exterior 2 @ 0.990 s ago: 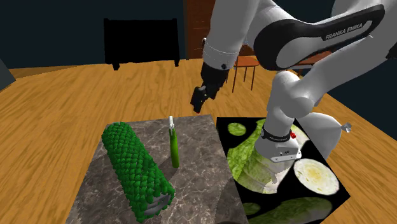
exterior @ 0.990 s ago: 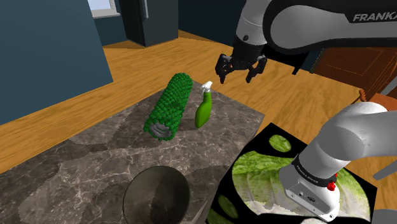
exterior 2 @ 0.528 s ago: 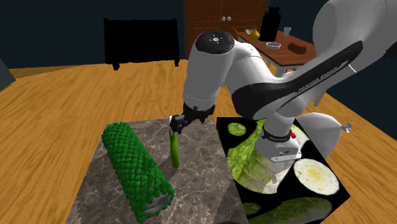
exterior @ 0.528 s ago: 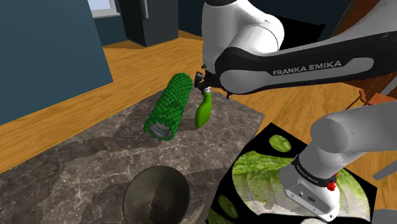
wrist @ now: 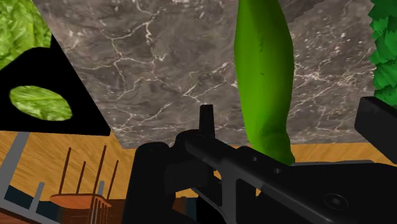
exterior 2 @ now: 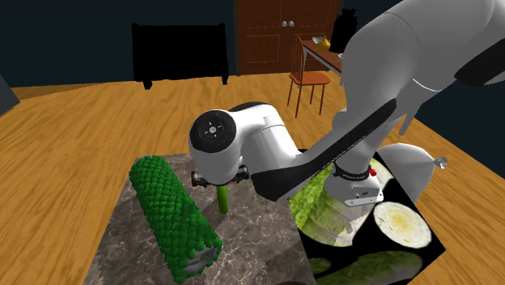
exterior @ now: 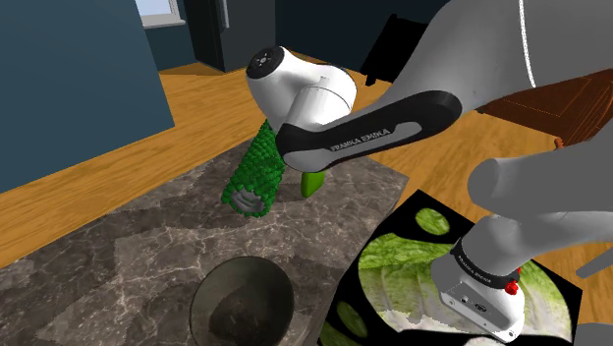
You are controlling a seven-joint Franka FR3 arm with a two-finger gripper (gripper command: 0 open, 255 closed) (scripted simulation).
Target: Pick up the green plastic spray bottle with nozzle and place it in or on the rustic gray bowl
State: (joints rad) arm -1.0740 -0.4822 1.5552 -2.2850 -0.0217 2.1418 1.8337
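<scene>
The green spray bottle (wrist: 264,76) stands on the marble bench (exterior: 128,260), just beside a knobbly green roll (exterior: 257,162). My fingers (wrist: 380,124) stand wide, one on either side of it. It looks light, stiff and slick, so I'd clamp the fat mid-body.

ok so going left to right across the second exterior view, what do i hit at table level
green bumpy roller → green spray bottle → stand with the lettuce print on top. The arm sweeps over the bottle and the stand, so it has no clear place in the order.
</scene>
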